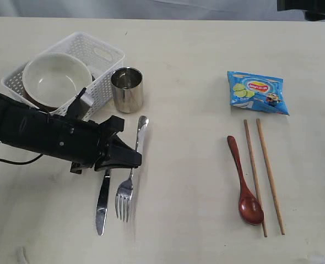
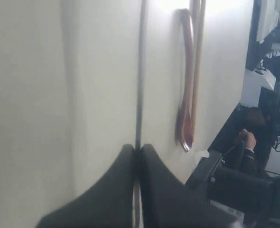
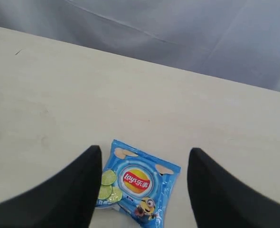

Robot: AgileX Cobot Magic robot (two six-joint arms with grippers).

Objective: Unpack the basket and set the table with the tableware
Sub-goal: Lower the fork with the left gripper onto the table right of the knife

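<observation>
White basket (image 1: 112, 70) holding cream bowl (image 1: 55, 80), left gripper (image 2: 136, 148) pinching fork (image 1: 125, 193), right gripper (image 3: 145, 150) spread wide, empty

table (image 1: 190, 110) bare mid-scene, cup (image 1: 127, 89) flanks basket (image 1: 80, 38)

You get bright, even light in the exterior view; the fork (image 1: 125, 193) throws a thin soft shadow toward 3 o'clock and the steel cup (image 1: 127, 89) glints. Left wrist view is smeared: table (image 2: 35, 95) blown out at 12 o'clock, wooden spoon (image 2: 186, 95) blurred. In the right wrist view the Lay's packet (image 3: 136, 184) is sharp.
</observation>
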